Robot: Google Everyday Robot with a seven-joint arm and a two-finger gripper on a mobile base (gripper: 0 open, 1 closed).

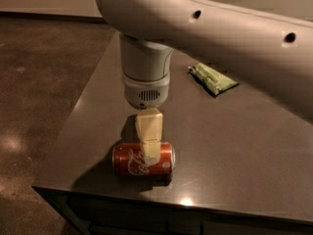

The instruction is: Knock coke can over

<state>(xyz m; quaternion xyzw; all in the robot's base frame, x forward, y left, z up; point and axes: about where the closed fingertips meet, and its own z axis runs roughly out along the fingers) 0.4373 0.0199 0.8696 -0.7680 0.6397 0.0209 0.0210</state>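
Observation:
The coke can [132, 160] is red with white script and lies on its side, crosswise, on the dark table [234, 146] near the front edge. My gripper [150, 152] hangs straight down from the white arm [146, 77]. Its cream tip is directly over the middle of the can and partly covers it; it looks to be touching the can's top side. The can's left end is in shadow.
A green snack bag [213, 79] lies on the table at the back right. The table's front edge [171, 204] is just below the can, and its left edge [73, 116] is close by. Dark floor lies beyond to the left.

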